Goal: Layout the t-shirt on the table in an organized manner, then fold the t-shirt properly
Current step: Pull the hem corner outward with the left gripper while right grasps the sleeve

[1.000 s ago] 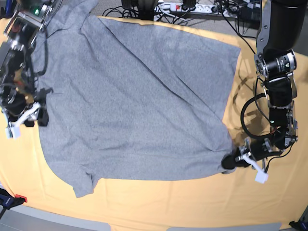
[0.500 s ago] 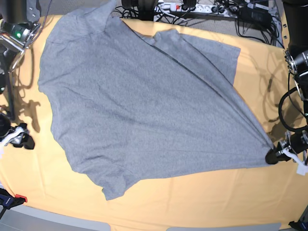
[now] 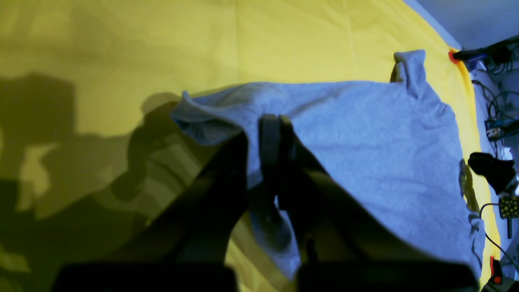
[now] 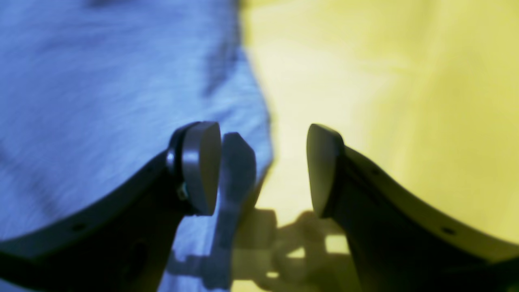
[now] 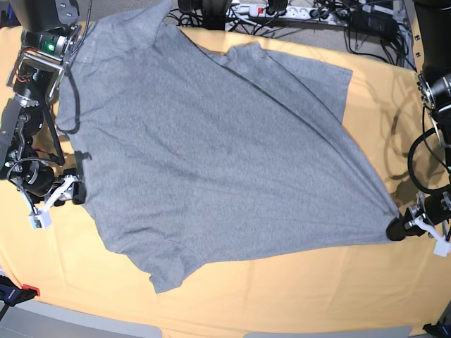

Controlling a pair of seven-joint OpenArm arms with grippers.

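Across the frame's middle the t-shirt [image 5: 211, 141] lies spread but skewed on the worktop [image 5: 282, 296]. Lower right, the left claw [image 5: 396, 229] pinches a corner; the right claw [image 5: 70, 191] gapes empty at the left edge. Straightening and folding remain.

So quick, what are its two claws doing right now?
Left gripper: closed, pinching a corner of the t-shirt.
Right gripper: open, holding nothing, at the shirt's edge.
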